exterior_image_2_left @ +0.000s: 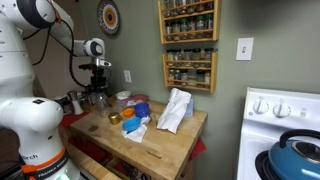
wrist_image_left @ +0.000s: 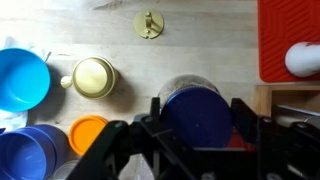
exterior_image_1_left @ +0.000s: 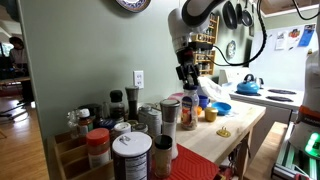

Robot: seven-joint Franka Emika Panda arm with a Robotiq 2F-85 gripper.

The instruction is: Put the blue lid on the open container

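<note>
Wooden kitchen counter (wrist_image_left: 215, 45), pretty cluttered. Gripper (wrist_image_left: 196, 108) looks clamped on the small flat round blue plastic lid (wrist_image_left: 195, 122), just above the tall slim translucent jar (wrist_image_left: 186, 82). I'd centre it over the rim, keep it level, lower gently, then release

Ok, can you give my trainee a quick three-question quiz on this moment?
1. True or false: in the wrist view, the blue lid sits between the fingers of the gripper.
2. What lies on the wood beyond the lid? A) a small gold-coloured object B) a banana C) scissors
3. Fill in: the mat at the wrist view's edge is ____.
Key: 1 true; 2 A; 3 red.
</note>
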